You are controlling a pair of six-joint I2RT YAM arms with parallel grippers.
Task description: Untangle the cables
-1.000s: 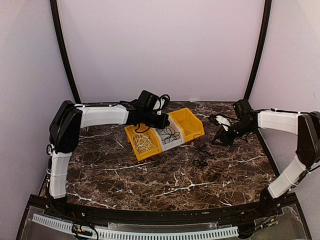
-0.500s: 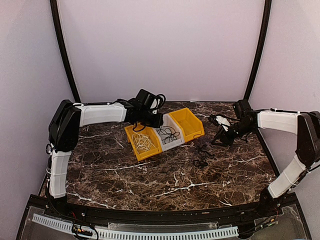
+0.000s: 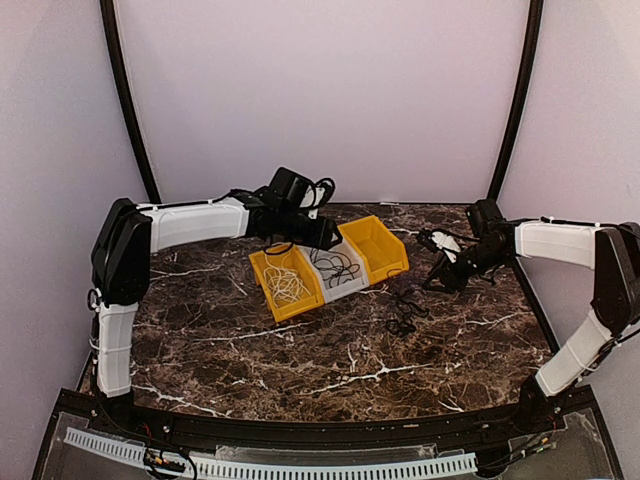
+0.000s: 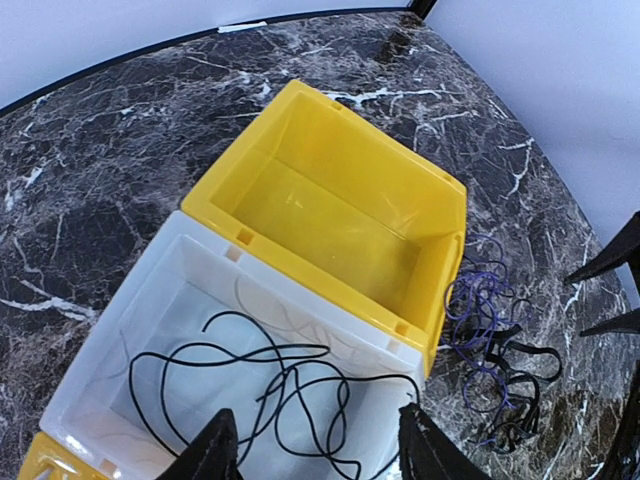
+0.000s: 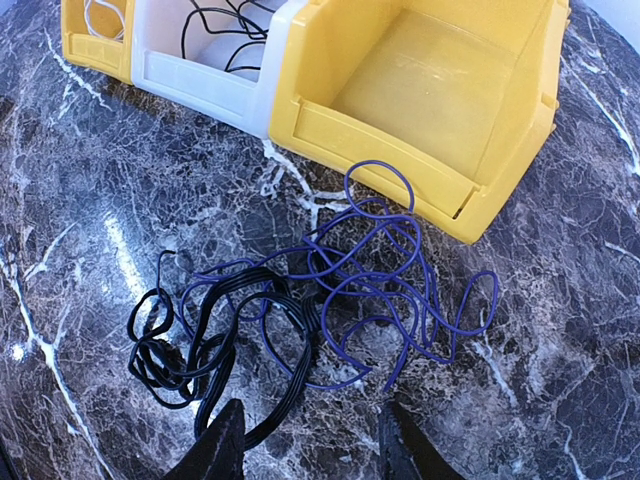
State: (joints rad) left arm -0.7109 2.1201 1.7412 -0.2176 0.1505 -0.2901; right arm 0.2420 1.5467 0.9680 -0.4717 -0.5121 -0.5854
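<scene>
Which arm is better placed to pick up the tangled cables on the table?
Right. The right gripper hangs open close to the purple and black tangle on the table. The left gripper is over the white bin, with the empty yellow bin between it and the tangle.

Bin row point(image 3: 345, 290) sits at 12 o'clock of table ctr; walls block side entry, tops open. White bin point(image 4: 190, 260) holds black cable point(image 4: 270, 350). Rt yellow bin point(image 4: 340, 215) bare inside. Cable tangle point(image 5: 290, 300) lies on marble point(image 3: 300, 375) just beside it, 3 o'clock of ctr. 6 o'clock side: open marble.
</scene>
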